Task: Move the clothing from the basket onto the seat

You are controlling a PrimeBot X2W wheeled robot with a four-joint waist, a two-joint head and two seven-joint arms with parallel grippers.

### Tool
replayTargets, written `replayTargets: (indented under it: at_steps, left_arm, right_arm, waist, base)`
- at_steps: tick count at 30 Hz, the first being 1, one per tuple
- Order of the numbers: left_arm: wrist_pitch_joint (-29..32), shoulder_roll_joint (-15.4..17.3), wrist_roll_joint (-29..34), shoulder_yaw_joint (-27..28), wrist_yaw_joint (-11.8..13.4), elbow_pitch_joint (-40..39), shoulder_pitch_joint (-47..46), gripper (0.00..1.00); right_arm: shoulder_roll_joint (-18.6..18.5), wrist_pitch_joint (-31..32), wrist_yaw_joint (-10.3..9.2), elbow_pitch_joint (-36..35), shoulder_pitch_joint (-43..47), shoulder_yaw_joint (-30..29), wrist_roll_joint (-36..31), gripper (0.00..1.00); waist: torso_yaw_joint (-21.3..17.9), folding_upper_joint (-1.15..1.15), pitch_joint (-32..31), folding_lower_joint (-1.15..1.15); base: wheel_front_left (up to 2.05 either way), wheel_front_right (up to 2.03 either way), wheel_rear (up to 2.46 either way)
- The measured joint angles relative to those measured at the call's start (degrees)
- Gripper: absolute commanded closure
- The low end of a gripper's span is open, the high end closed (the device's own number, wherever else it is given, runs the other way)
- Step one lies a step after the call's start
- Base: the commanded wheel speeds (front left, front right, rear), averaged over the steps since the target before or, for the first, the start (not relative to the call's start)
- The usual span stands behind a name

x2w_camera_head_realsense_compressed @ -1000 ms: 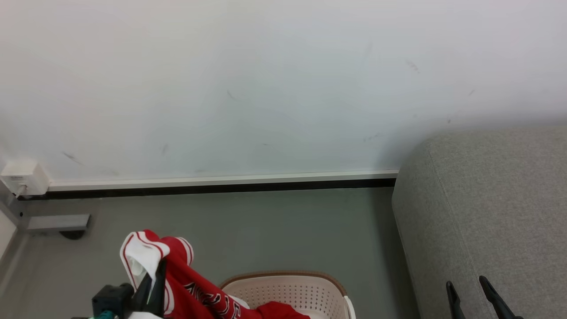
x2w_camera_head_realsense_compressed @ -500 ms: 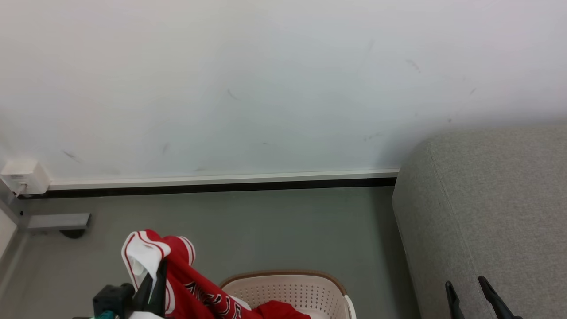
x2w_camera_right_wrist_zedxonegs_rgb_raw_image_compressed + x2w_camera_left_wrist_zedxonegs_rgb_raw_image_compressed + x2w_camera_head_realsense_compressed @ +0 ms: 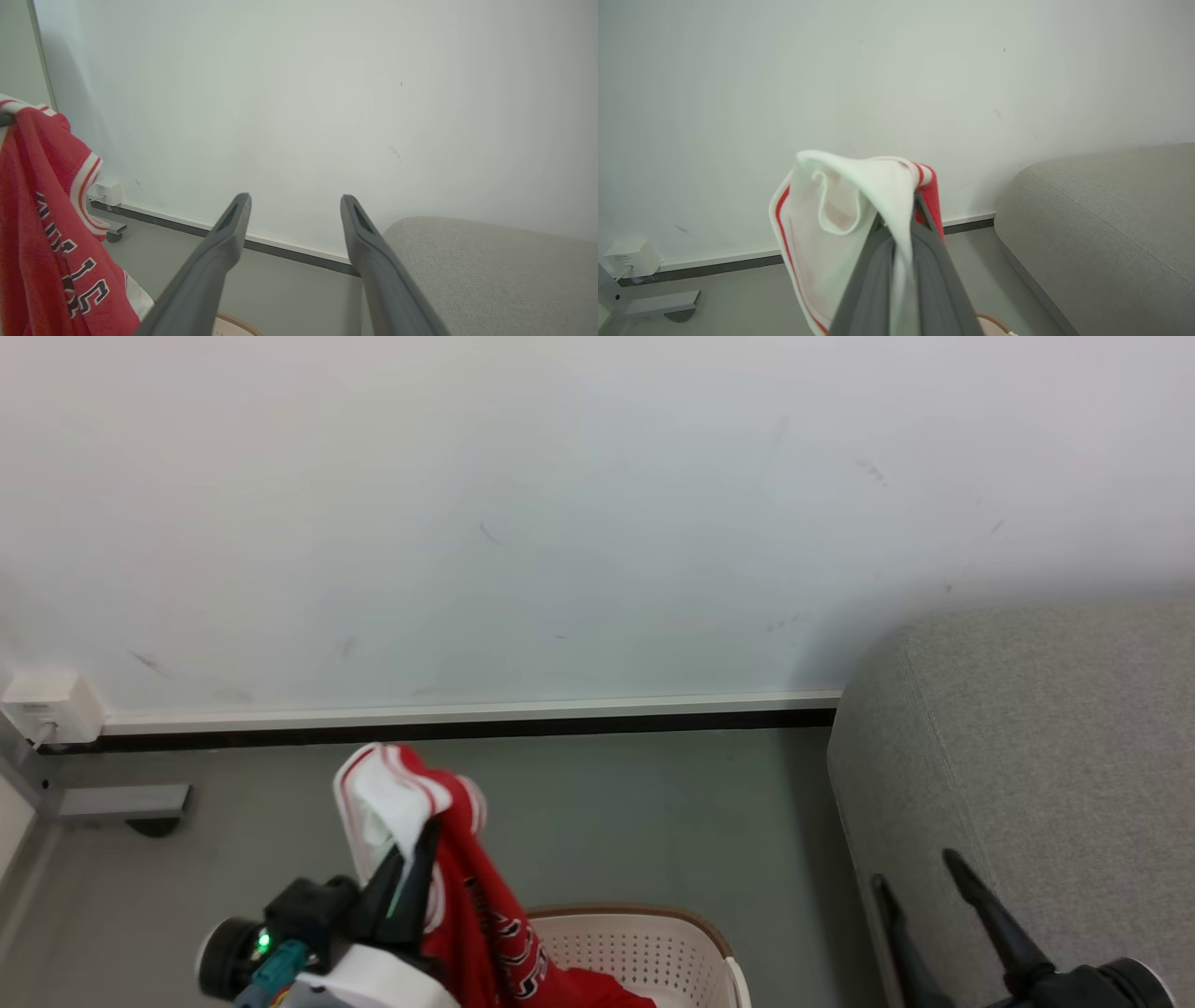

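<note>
Left hand clamped shut on red fabric jersey with white striped trim, hanging over cream perforated plastic basket. Right hand spread wide, empty, before grey woven couch.

It was a bare, home-like room: a grey upholstered couch at the right of the head view, a cream laundry basket at bottom centre, scuffed white wall above, grey floor.
</note>
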Motion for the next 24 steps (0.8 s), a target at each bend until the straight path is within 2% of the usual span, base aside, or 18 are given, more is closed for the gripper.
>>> replayTargets:
  at_steps: [7, 15, 24]
  left_arm:
    - [3.93, -0.93, 1.20, -4.12, -1.83, -6.13, -2.42, 1.00]
    - [6.41, -4.26, 1.23, -9.80, -4.79, -8.42, -5.31, 1.00]
    - [7.02, -9.32, 1.71, -17.03, -7.38, -8.14, -8.61, 1.00]
  right_arm:
    - [-2.89, 0.00, 0.00, -1.82, -2.70, 10.10, 0.23, 0.00]
    - [-4.27, 0.00, 0.00, -0.94, -6.89, 21.42, 3.05, 0.00]
    - [-3.69, 0.00, 0.00, 1.78, -9.71, 24.70, 5.01, 0.00]
  waist:
    - [0.38, 0.00, -0.20, 0.00]
    - [0.61, 0.00, -0.35, 0.00]
    - [0.95, 0.00, -0.27, 0.00]
  base:
    - [0.00, 0.00, 0.00]
    - [0.00, 0.00, 0.00]
    - [0.00, 0.00, 0.00]
